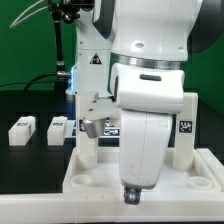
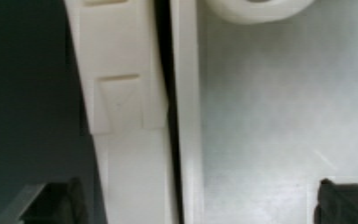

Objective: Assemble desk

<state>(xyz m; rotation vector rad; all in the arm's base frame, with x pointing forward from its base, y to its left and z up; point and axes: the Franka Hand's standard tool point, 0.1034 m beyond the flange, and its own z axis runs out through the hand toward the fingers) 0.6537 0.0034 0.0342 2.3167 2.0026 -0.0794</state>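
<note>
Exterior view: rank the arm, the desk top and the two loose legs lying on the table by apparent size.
1. Arm, though it stands in front of the rest, which inflates it.
2. Desk top.
3. End leg and the leg beside it: alike, no ranking.

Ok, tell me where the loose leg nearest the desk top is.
Exterior view's left: the loose leg lies on the dark table, between another leg further left and the desk top.
</note>
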